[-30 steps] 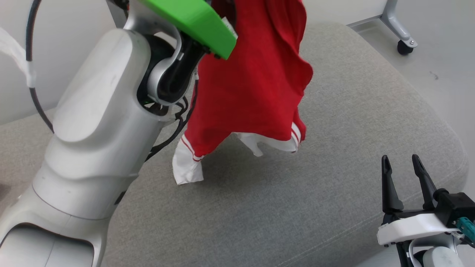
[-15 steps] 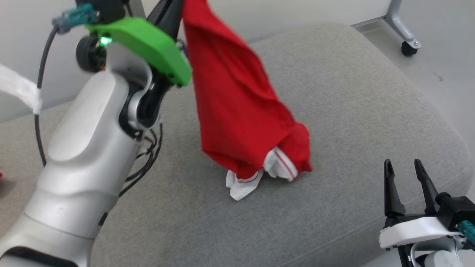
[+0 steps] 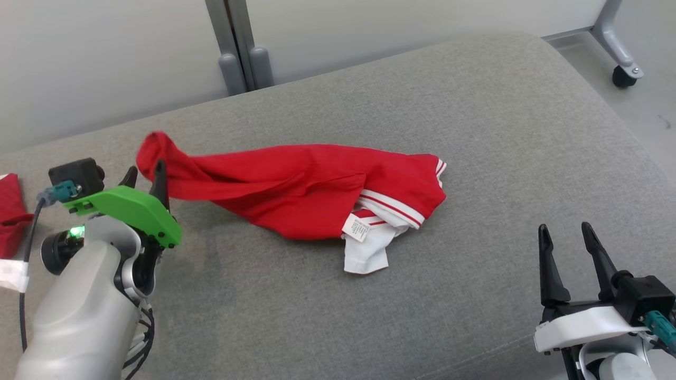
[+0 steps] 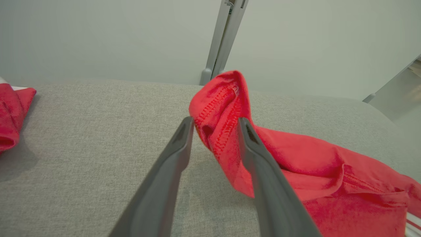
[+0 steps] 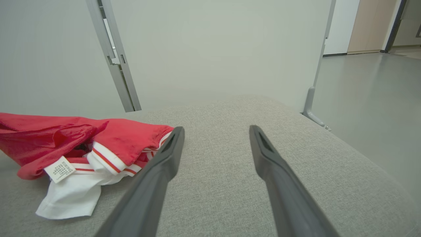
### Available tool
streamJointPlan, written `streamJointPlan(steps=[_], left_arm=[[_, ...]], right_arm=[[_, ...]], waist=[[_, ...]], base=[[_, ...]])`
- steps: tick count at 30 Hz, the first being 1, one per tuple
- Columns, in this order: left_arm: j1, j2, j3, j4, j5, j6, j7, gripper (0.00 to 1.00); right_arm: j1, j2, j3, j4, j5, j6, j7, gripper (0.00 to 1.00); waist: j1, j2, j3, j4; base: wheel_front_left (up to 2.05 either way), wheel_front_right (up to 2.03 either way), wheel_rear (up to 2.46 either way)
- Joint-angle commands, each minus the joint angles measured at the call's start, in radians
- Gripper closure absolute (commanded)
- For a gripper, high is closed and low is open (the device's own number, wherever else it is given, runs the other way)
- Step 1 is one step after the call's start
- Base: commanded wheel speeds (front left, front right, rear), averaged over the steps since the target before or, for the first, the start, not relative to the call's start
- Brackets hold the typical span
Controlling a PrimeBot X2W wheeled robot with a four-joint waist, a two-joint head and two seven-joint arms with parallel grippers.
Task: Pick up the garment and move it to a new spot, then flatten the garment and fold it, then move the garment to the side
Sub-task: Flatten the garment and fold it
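Our left claw (image 4: 215, 121) had come down from where it hung a second before, high over the grey cushion (image 3: 475, 132), to sit low at the cushion's left side. Its jaws, clamped until then, stood partway apart. The hemmed tip of the red garment (image 3: 296, 184) still rose in a peak between the two fingers. We could not tell whether the cloth still touched them, but we judged it was no longer pinched. The garment itself had stopped dangling and now lay along the middle of the cushion in a long, twisted strip running from that tip toward the right. Its white striped trim (image 3: 364, 248) and a small label (image 3: 358, 228) were bunched at the far end. The head camera had also tilted, so part of the apparent shift was ours rather than the cloth's. Another piece of red cloth (image 3: 10, 211) lay at the left edge, apart from all this. Our right claw (image 3: 565, 228) waited at the lower right with its jaws wide and holding nothing, well apart from the garment. We took the relocation as done. Flattening came next, and the roll of fabric would need both ends drawn out before any fold.
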Motion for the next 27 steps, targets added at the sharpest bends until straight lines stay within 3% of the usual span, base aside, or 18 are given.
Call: streamJointPlan(steps=[1,6,13,20,27], left_arm=[[0.017,-0.006,0.0,0.018,0.007,-0.004,-0.023,0.0],[0.036,0.017,-0.037,0.061,0.098,0.051,-0.133,0.0],[0.08,-0.07,-0.104,-0.043,0.179,0.055,-0.178,0.0],[0.047,-0.188,-0.25,-0.126,0.241,0.016,-0.075,0.0],[-0.038,-0.242,-0.331,-0.077,0.276,-0.012,0.009,0.0]], right_arm=[[-0.011,-0.001,-0.002,-0.003,-0.009,-0.002,0.0,0.0],[-0.015,-0.001,0.001,-0.007,-0.021,-0.002,0.0,0.0],[0.003,-0.001,-0.006,-0.021,-0.027,-0.002,0.0,0.0],[-0.019,-0.001,0.013,-0.027,-0.015,-0.002,0.0,0.0],[-0.047,-0.001,0.031,-0.019,0.007,-0.002,0.0,0.0]], waist=[[0.0,0.0,0.008,0.017],[0.0,0.0,0.007,0.024],[0.0,0.0,0.008,0.024],[0.0,0.0,0.046,-0.008],[0.0,0.0,0.09,-0.068]], base=[[0.0,0.0,0.0],[0.0,0.0,0.0],[0.0,0.0,0.0],[0.0,0.0,0.0],[0.0,0.0,0.0]])
